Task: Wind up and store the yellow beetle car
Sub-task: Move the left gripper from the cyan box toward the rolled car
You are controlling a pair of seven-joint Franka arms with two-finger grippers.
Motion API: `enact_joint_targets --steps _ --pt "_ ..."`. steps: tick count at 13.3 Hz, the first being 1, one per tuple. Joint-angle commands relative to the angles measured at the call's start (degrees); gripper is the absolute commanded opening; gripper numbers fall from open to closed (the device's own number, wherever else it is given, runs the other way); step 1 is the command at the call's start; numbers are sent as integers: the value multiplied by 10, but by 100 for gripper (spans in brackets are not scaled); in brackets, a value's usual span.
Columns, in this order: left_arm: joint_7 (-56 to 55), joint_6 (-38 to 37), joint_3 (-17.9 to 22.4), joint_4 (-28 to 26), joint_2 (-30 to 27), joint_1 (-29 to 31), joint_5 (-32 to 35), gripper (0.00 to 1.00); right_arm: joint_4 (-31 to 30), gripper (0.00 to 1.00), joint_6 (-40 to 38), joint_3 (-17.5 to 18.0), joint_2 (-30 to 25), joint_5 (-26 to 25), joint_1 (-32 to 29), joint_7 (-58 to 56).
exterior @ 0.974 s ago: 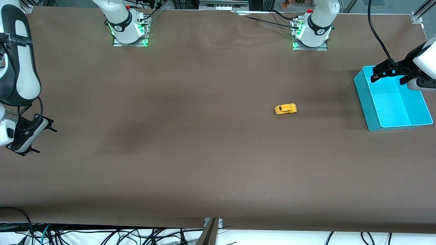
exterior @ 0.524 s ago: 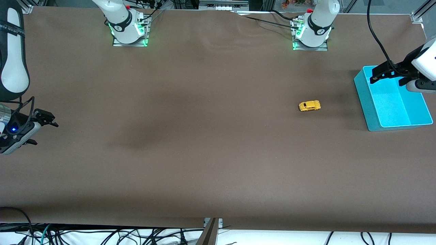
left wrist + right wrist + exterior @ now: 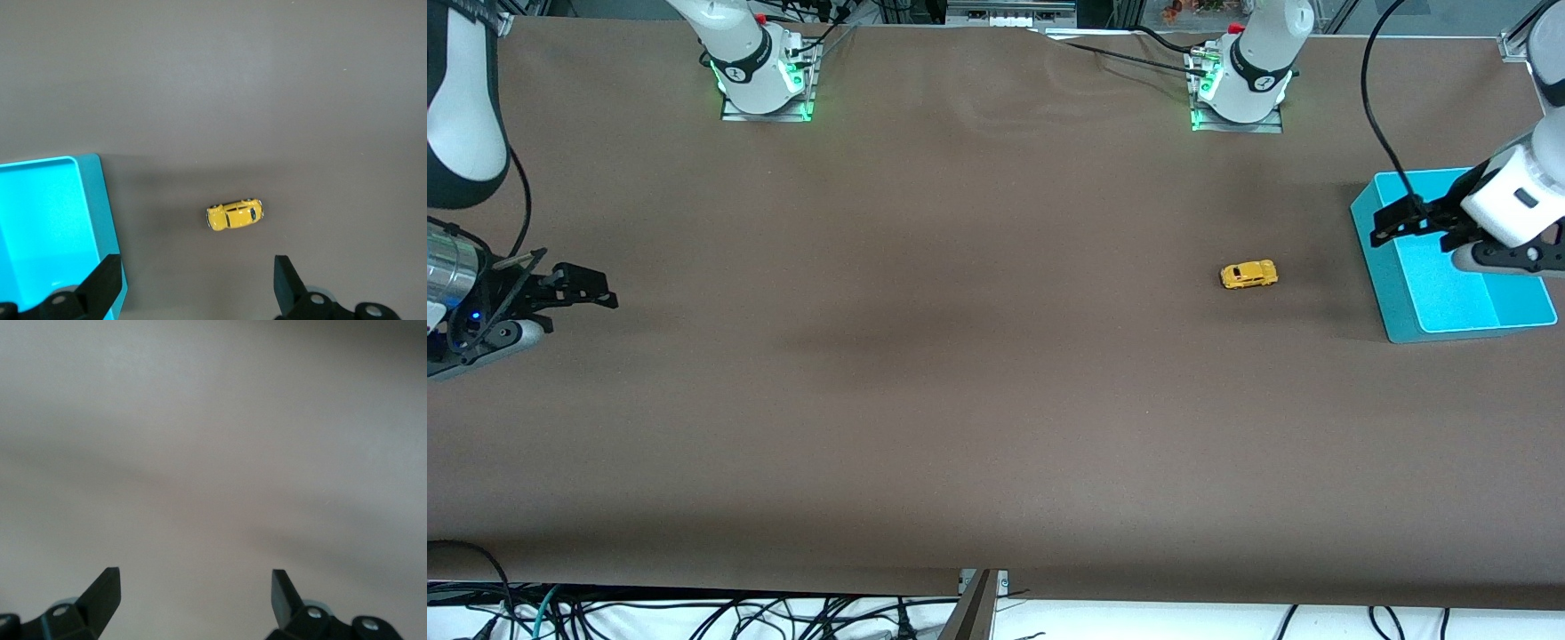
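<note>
The yellow beetle car stands alone on the brown table, beside the turquoise bin at the left arm's end. It also shows in the left wrist view, next to the bin's wall. My left gripper is open and empty, up over the bin's edge that faces the car. My right gripper is open and empty over the bare table at the right arm's end; its wrist view shows only table.
The two arm bases stand along the table's edge farthest from the front camera. Cables hang below the table's near edge.
The car has rolled toward the bin and slowed to a stop. My left gripper has come down over the bin's edge. My right gripper has swung inward over the table.
</note>
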Motion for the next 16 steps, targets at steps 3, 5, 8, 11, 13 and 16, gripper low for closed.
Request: enact_joint_targets --steps 3,5,8,11,13,16 --pt "7 111 -5 -109 0 8 -11 100 27 100 -72 23 -15 -7 5 72" --pt "7 163 -7 -161 2 7 -11 100 28 100 -84 26 -15 -29 20 101" --pt "7 251 -10 -231 19 7 -9 100 31 100 -80 19 -17 -89 49 125" --pt "50 281 -29 -261 32 6 -8 100 21 100 -66 18 -38 -88 46 135" --pt "151 328 -30 -283 45 6 -8 100 7 100 -55 5 -54 -86 45 132" --pt "256 360 -30 -303 59 6 -7 100 -4 100 -54 3 -98 -89 44 125"
